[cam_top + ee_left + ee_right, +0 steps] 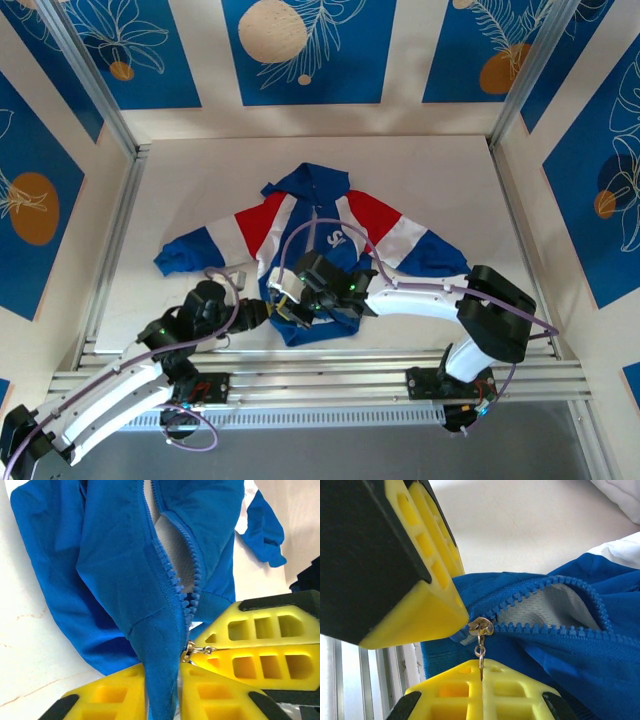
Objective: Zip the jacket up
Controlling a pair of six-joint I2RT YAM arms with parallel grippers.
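Right gripper (pixel 481 676): clenched on the pull tab (pixel 480 652), which hangs from the slider (pixel 481 626) into the seam btw. its two yellow fingers. Left gripper (pixel 161 682): clamped on the hem strip just below the slider, w/ fabric filling the gap btw. its pads. I read that as a hold, though the pinch may not be fully seated.

Jacket (pixel 350 215) pos.: flat on the table (pixel 200 190), front up, collar (pixel 318 180) at the far side, hem at the near edge in front of the arm bases. Both grippers meet at the hem, close together; I cannot tell if they touch.

Key relation: the zipper (pixel 172 577) long axis runs from the hem straight away from me toward the collar. The slider sits at the bottom of the track. The teeth beyond it are parted in a V, w/ pale lining showing btw. them. The whole travel therefore lies on the far side of the right gripper.

Nxt move, my judgement: I draw the right gripper away from the bases along that axis, tab leading, while the left gripper anchors the hem against the pull. Risk: an off-axis pull tilts the slider & jams the teeth, or the hem slips out.
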